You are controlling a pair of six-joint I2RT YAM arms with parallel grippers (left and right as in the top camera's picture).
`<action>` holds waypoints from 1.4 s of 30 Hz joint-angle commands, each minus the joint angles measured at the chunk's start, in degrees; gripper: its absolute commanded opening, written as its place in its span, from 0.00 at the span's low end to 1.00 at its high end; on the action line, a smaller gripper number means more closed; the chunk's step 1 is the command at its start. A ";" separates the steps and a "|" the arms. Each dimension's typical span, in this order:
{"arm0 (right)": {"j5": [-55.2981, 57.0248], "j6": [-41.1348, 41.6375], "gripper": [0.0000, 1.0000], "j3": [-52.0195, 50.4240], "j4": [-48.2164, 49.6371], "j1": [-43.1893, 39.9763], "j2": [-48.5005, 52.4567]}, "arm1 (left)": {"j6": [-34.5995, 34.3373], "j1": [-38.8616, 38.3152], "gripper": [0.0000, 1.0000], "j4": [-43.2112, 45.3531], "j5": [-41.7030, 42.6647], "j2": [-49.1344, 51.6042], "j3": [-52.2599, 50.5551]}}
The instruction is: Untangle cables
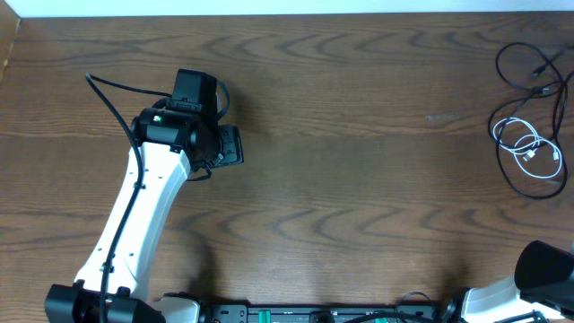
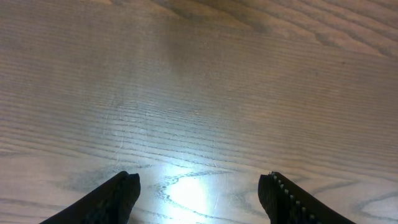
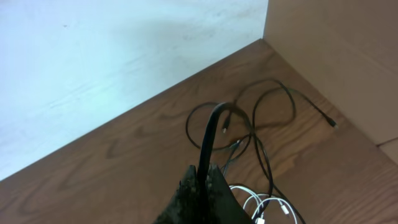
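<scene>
Black thin cables point(image 1: 542, 90): long cords with small plugs, lying in loose overlapping loops at the table's far right edge.
White short cable point(image 1: 529, 151): coiled on the near side of the black loops and crossing them.
Right gripper point(image 3: 200, 182): on the arm at the near right corner; its 2 fingers are pinched together on a black cable strand point(image 3: 208, 137) that arcs up toward the pile.
Left gripper point(image 2: 199, 198): far left, well apart from the cables; its 2 fingers are spread wide with nothing between them.
Brown wood-grain table point(image 1: 359, 135): carries both arms and the cables.
Pale wall point(image 3: 93, 56): behind the pile.
</scene>
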 commanded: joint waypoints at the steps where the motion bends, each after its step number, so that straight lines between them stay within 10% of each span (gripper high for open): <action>1: -0.57 -1.79 0.01 0.37 -0.74 1.36 -0.48 | -0.52 0.24 0.66 -0.15 -0.31 -0.20 0.26; 19: -4.42 0.63 0.01 1.64 -16.20 -3.63 13.14 | -0.55 0.24 0.65 -0.15 -0.28 -0.20 0.11; 26: -10.93 0.61 0.01 21.75 -30.69 -8.85 24.94 | -1.60 0.22 0.65 -0.13 -0.09 -0.20 0.00; 42: 2.82 0.63 0.01 3.26 -24.87 -8.63 25.46 | -1.57 0.17 0.65 0.24 -0.09 -0.20 -0.81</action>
